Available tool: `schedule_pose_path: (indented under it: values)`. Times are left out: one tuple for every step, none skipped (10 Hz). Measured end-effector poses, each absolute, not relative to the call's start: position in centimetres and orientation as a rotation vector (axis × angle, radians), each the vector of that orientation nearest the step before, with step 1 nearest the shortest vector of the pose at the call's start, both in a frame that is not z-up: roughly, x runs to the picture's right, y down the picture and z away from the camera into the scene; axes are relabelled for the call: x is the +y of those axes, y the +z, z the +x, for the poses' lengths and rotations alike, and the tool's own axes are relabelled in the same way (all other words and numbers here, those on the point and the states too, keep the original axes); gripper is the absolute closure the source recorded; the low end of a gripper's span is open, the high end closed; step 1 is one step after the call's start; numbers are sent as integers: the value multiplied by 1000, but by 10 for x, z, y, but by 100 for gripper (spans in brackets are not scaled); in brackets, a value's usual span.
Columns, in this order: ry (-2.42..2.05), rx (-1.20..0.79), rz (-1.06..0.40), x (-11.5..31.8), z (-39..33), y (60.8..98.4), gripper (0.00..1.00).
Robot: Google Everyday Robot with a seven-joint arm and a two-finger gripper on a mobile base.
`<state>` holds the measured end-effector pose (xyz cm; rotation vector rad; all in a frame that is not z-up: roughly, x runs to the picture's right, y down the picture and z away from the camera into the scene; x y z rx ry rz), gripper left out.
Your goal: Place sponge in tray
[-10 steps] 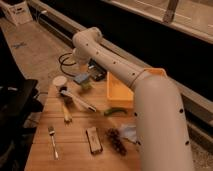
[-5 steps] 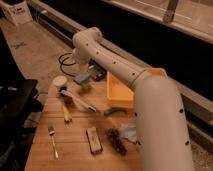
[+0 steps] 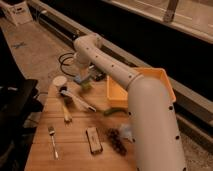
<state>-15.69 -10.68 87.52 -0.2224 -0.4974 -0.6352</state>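
Observation:
The sponge [image 3: 79, 79] is a small blue-grey block at the far edge of the wooden table [image 3: 75, 155]. My gripper [image 3: 84, 82] hangs down from the white arm; whether it holds the sponge, touches it or is some way above it I cannot tell. The tray [image 3: 162, 80] is a large yellow-orange bin at the table's far right, a short way right of the gripper. The arm's thick white forearm crosses in front of the tray and hides its near right part.
Left of the gripper stands a white cup [image 3: 59, 81]. A wooden-handled brush [image 3: 65, 109], a white-handled utensil [image 3: 80, 101], a fork [image 3: 52, 141], a dark flat rectangle [image 3: 93, 140], a dark cluster [image 3: 117, 142] and a green item [image 3: 113, 111] lie on the table. Black cables [image 3: 66, 60] lie on the floor behind.

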Motion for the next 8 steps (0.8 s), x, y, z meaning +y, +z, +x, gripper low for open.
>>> schedule_pose_path:
  values:
    - [-628,-501,-240,-102,-157,881,30]
    - [-621,-503,-258,-98,-157,885,30]
    - [-613,-503,-277,-94,-156,892,30]
    - [-605,-502,-291,-90,-154,900,30]
    - [-600,-504,-302,-88,-154,906,30]
    - [-602,-507,-312,-86,-156,913,30]
    - [-608,-515,-320,-82,-159,921,30]
    - [-609,-523,-322,-81,-161,926,30]
